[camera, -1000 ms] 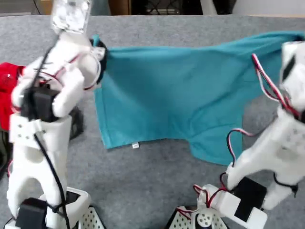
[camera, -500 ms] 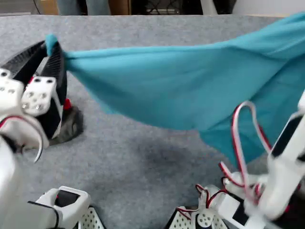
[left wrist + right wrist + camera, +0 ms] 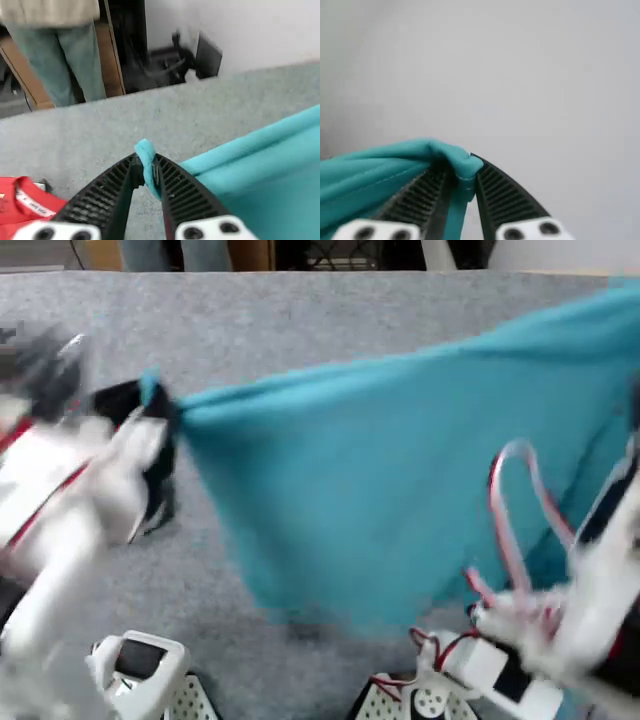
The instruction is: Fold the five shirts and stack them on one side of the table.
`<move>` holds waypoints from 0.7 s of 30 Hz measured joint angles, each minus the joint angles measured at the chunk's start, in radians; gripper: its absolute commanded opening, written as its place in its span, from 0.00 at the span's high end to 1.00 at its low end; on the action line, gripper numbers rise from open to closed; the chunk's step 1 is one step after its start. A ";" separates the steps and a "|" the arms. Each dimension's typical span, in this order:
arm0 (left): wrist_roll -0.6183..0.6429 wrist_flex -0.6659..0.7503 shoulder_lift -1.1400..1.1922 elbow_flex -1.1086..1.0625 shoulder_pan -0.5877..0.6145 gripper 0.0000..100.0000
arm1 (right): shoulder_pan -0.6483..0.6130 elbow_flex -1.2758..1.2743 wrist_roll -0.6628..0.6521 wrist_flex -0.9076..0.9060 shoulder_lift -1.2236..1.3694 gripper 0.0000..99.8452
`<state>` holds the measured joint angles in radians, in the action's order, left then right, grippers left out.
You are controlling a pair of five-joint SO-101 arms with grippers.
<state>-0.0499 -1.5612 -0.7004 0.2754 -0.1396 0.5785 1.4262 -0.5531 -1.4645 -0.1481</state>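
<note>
Both arms are holding a teal shirt (image 3: pixel 400 490) stretched in the air above the table (image 3: pixel 300 320)

High view: the shirt is hanging spread from left-centre to the upper right edge of the frame; the left gripper (image 3: pixel 152 405) is pinching its corner at left-centre, and the right arm (image 3: pixel 590 590) is standing at lower right, in front of the cloth. Left wrist view: the left gripper (image 3: pixel 145 162) is clamping a teal corner between its black jaws, and a red shirt (image 3: pixel 22 205) is lying on the table nearby. Right wrist view: the right gripper (image 3: pixel 464 172) is clamping a bunched teal edge of the shirt (image 3: pixel 380 165)
</note>
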 measured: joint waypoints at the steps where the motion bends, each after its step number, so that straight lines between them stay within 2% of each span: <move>1: 0.000 0.083 0.002 -0.089 0.000 0.97 | -0.020 -0.049 -0.009 0.009 0.020 0.99; 4: 0.002 0.411 0.008 -0.391 0.021 0.97 | -0.097 -0.164 -0.014 0.055 0.109 0.99; 8: -0.002 1.005 0.112 -0.776 0.097 0.97 | -0.149 -0.333 -0.011 0.193 0.230 0.99; 10: -0.002 1.300 0.232 -0.839 0.123 0.97 | -0.170 -0.411 -0.012 0.284 0.304 0.99; 12: -0.002 1.504 0.371 -0.793 0.129 0.97 | -0.192 -0.462 -0.012 0.382 0.385 0.99; 13: -0.002 1.551 0.450 -0.740 0.130 0.97 | -0.196 -0.474 -0.012 0.425 0.425 0.99; 15: -0.002 1.531 0.614 -0.594 0.135 0.97 | -0.209 -0.477 -0.011 0.486 0.502 0.99; 18: -0.003 1.370 0.859 -0.336 0.129 0.97 | -0.229 -0.477 -0.012 0.500 0.582 0.99; 21: -0.003 1.157 1.045 -0.100 0.126 0.97 | -0.250 -0.486 -0.043 0.437 0.632 0.98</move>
<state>-0.0529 -0.4043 0.3445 0.1757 -0.0138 0.3284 0.9398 -0.5961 -1.0273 0.4841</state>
